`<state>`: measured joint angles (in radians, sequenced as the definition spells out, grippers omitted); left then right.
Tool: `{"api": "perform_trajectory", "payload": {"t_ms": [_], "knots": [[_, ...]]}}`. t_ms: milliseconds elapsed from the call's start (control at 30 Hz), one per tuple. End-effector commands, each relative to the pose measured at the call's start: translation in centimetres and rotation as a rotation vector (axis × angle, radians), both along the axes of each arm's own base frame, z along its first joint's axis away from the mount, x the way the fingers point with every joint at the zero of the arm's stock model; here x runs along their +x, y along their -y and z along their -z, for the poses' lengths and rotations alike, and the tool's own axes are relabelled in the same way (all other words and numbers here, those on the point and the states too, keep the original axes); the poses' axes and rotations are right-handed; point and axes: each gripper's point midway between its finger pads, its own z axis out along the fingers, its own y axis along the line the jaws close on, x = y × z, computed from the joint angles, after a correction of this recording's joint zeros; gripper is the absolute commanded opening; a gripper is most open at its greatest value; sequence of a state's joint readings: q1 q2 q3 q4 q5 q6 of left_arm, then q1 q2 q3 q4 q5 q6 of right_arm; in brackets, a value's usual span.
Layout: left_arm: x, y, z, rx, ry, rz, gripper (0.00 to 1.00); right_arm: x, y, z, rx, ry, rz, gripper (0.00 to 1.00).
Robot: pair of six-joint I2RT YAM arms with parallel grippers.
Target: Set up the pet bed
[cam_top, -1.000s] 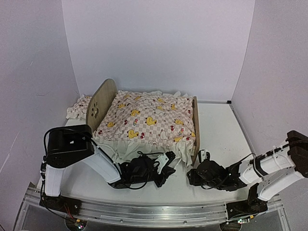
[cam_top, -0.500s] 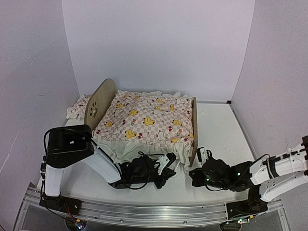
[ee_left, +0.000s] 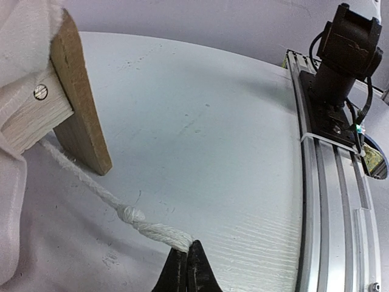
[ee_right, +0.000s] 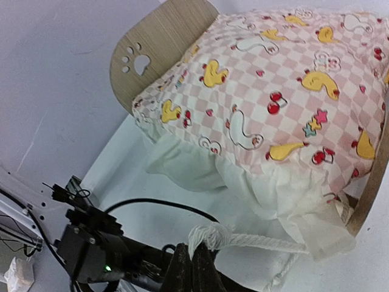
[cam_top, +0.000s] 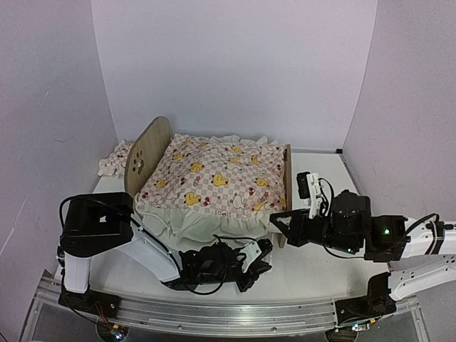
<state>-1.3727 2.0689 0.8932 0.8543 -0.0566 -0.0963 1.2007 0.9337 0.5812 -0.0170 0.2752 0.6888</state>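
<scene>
The pet bed (cam_top: 146,153) could tip if we tug hard. Our left claw (ee_left: 187,252) and right claw (ee_right: 193,255) each pinch a white cord (ee_left: 130,214), which might slip out.

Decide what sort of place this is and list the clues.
Probably a robotics lab's test cell: plain white walls box in a white table, the left arm and right arm are bolted to a metal rail, and the pet bed looks like a prop.
</scene>
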Motion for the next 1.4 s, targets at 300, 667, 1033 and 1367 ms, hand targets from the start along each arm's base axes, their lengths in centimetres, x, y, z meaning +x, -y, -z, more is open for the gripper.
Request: {"api": "perform_trajectory", "payload": {"t_ms": [300,667,1033,1367], "knots": [[-0.6,-0.2,-1.4,-0.012,0.051,-0.007,0.00,-1.8,-1.7,-3.8,0.059,-0.008,-0.128,0.00],[-1.5,-1.7,-4.3,-0.072,0.047,0.011,0.00,0.2,-3.5,3.3,-0.001,-0.137,-0.033,0.00],[-1.5,-1.9,-4.7,-0.092,0.042,0.009,0.00,2.0,-5.1,8.1,-0.151,-0.321,-0.025,0.02],[-1.3,-1.7,-5.6,-0.111,0.054,0.000,0.00,-1.1,-1.0,6.1,-0.304,-0.434,-0.078,0.55]]}}
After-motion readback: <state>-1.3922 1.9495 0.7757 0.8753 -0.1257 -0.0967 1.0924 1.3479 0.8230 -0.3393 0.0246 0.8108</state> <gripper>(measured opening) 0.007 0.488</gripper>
